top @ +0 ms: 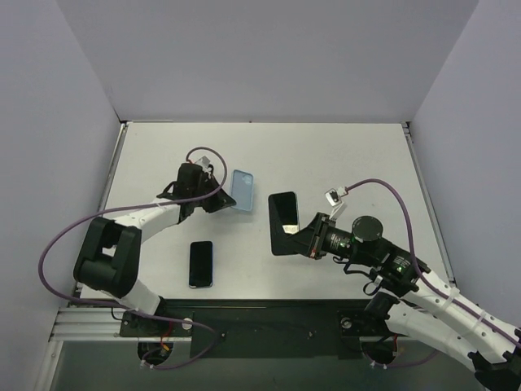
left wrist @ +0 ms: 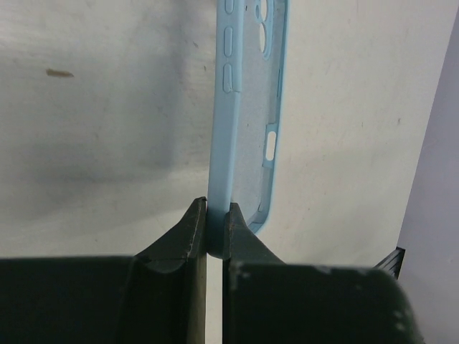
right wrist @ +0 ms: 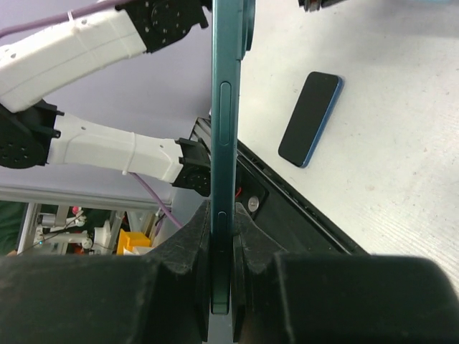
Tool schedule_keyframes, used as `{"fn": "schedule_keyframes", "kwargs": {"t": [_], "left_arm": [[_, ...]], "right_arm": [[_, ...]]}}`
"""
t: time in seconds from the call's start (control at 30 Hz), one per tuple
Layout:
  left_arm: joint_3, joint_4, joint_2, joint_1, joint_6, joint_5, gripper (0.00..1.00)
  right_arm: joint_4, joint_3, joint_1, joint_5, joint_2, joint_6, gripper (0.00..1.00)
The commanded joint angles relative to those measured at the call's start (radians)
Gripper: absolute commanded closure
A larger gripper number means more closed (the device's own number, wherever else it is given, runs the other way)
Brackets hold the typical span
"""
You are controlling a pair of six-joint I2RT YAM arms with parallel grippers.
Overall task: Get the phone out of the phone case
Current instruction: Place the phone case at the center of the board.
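**Phone and case apart, one in each end effector**

On the left, the left end effector (left wrist: 215,221) is pressed together on the bottom edge of the light blue phone case (left wrist: 247,107), holding it tilted above the counter (top: 350,155). The case looks empty (its inner face and the button cut-outs show, with no handset inside).

Between the arms, nearer the front edge, a second phone (top: 201,263) with a blue rim lies flat on the counter, screen up, touched by neither arm.

On the right, the right end effector (right wrist: 222,223) pinches the dark green phone (right wrist: 228,129) by its faces near one end, holding it nearly flat, clear of the counter and apart from the case.

My reading: the separation itself appears done, and what remains is the put-down. That calls for lowering each item flat to a bare patch of counter, spreading the fingers only once it rests, and keeping away from the spare handset.

Count: one case, two phones, two arms.
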Motion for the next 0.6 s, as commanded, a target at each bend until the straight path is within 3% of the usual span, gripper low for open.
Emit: {"fn": "schedule_keyframes", "kwargs": {"t": [0.0, 0.1, 0.23, 0.57], "left_arm": [[0.121, 0.078, 0.078, 0.068, 0.051, 0.083, 1.00], [0.173, 0.009, 0.121, 0.092, 0.069, 0.062, 1.00], [0.237, -0.031, 0.215, 0.108, 0.065, 0.143, 1.00], [0.293, -0.075, 0.315, 0.134, 0.088, 0.090, 1.00]], "right_arm": [[0.052, 0.017, -0.009, 0.007, 0.008, -0.033, 1.00], [0.061, 0.009, -0.010, 0.008, 0.022, -0.033, 1.00], [0.111, -0.017, -0.013, 0.005, 0.033, -0.007, 1.00], [0.188, -0.069, -0.016, 0.001, 0.057, 0.026, 1.00]]}}
